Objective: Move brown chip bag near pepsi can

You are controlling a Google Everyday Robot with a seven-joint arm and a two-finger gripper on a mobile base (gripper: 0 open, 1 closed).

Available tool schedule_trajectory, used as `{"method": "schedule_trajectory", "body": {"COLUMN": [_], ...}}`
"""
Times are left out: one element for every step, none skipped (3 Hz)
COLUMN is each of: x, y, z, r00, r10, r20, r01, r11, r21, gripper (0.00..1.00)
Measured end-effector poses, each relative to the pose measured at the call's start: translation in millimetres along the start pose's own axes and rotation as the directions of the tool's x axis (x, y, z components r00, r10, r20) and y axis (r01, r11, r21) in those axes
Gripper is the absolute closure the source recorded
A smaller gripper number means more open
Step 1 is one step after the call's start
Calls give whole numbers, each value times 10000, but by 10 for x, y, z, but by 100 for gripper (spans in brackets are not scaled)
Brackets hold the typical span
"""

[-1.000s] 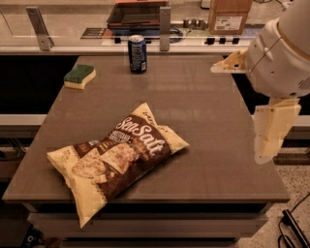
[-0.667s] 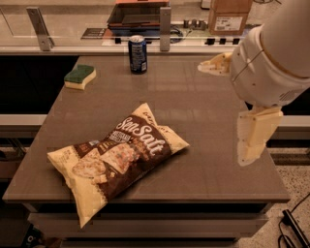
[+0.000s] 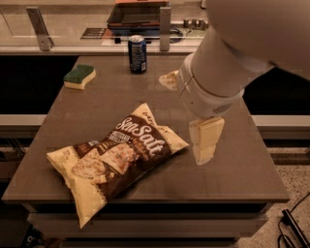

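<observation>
Item 1. Table [image 3: 232, 179]: a brown rectangular top, carrying every piece listed below.

Item 2. Brown chip bag [image 3: 121, 155]: a large crinkly bag with a dark brown centre, pale yellow ends and white "Sea Salt" lettering. It is lying flat at about 7 o'clock from the table's middle. Its long axis is running from 8 o'clock to 2 o'clock, and its near corner is hanging over the front edge. Nothing is touching it.

Item 3. Pepsi can [image 3: 138, 54]: a small dark blue can with a silver top, standing upright at 12 o'clock near the far edge. It is sitting well apart from the bag, with bare tabletop lying between them.

Item 4. Sponge [image 3: 80, 76]: green over yellow, lying flat at 10 o'clock, to the 9 o'clock side of the can.

Item 5. Gripper [image 3: 181, 120]: it is hanging above the table at 3 o'clock from the bag, just beside the bag's far yellow end. Its pale fingers [image 3: 207, 135] are standing spread wide, one pointing toward the can and one toward the front edge, and they are gripping nothing.

Item 6. Arm [image 3: 227, 58]: a bulky white arm, reaching in from 2 o'clock.

Item 7. Dark tray [image 3: 138, 14]: it is resting on the counter behind the table at 12 o'clock.
</observation>
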State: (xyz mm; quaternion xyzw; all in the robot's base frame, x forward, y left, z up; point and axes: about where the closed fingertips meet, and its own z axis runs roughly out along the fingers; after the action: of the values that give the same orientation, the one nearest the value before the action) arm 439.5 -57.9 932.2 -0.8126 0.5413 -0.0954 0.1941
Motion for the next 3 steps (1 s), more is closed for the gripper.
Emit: {"method": "schedule_trajectory", "body": {"x": [-135,-230,-285], "y": [65,204,265], "z": [361,668,839], "r00": [9990,9964,9940], "r10": [-422,-760,-928], "r20": [158,378,578], "r01": [435,818,1040], "r11": [9942,9783,9661], "r21": [-979,-1903,-2364], "gripper": [0,0,0]}}
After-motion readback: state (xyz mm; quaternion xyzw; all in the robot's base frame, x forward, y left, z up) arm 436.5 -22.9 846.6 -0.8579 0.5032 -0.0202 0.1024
